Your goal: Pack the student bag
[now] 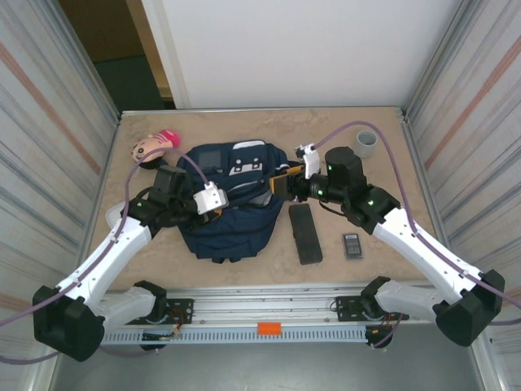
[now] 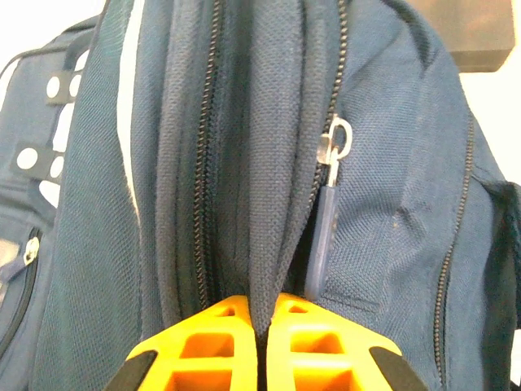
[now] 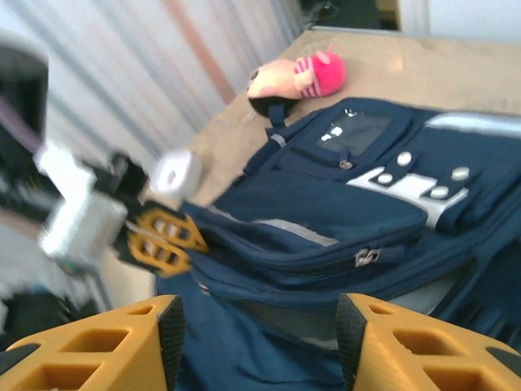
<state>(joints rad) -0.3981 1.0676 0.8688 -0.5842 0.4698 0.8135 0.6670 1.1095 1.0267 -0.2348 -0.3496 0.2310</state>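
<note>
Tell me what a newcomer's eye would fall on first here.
The navy bag lies in the middle of the table. The left gripper pinches a fold of its fabric, while the right gripper hangs open at the bag's right side. A pink plush toy sits near the far left corner.

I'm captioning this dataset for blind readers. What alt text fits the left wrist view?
The left gripper, shut, pinches a raised fold of the navy backpack between two zippers. A zipper pull hangs just right of the pinched fold.
</note>
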